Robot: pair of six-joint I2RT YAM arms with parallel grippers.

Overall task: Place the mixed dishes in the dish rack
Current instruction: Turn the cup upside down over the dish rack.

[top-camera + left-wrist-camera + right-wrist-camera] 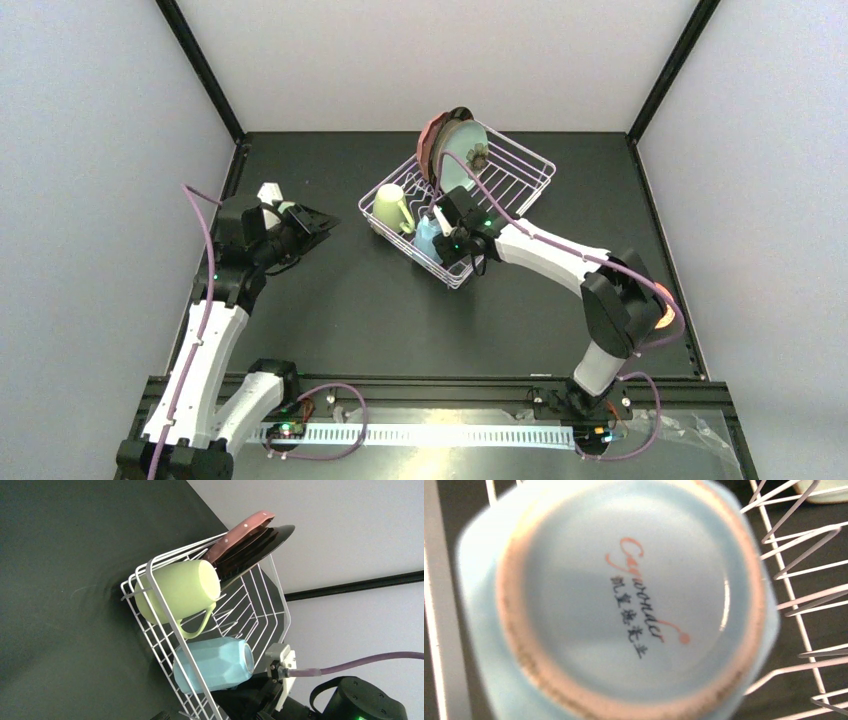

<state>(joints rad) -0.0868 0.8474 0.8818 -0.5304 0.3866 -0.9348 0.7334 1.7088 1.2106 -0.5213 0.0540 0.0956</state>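
**A:** White wire, that dish rack (pixel 522 172). In the top view it sits askew on the dark surface (pixel 330 310), well away from the arm bases. Where are the dishes?

**B:** All the ones I can see are inside it, except an orange one partly hidden under the right arm. The mint flowered plate (pixel 458 168) stands on edge at the far end with the pink dotted plate (pixel 430 145) behind it. The pale green mug (pixel 393 207) and the light-blue mug (pixel 427 240) stand side by side at the near end.

**A:** The left wrist camera looks from the other side. The mint plate doesn't show there, but the dark-rimmed plate (pixel 265 540) leans against the pink one, and both mugs are clearly upside down inside the wires.

**B:** And the right wrist view?

**A:** Almost nothing but the blue mug's underside, blurred, with a printed mark and some rack wire at the edges. None of the fingers show.

**B:** So what about the right jaws?

**A:** I cannot tell. From above, the right arm (pixel 545 250) reaches over the rack's near rim and ends right at the blue mug, but its fingers aren't clear enough to read.

**B:** And the left jaws?

**A:** Spread wide and holding nothing. The left arm (pixel 215 330) hangs over bare surface, close beside the rack.
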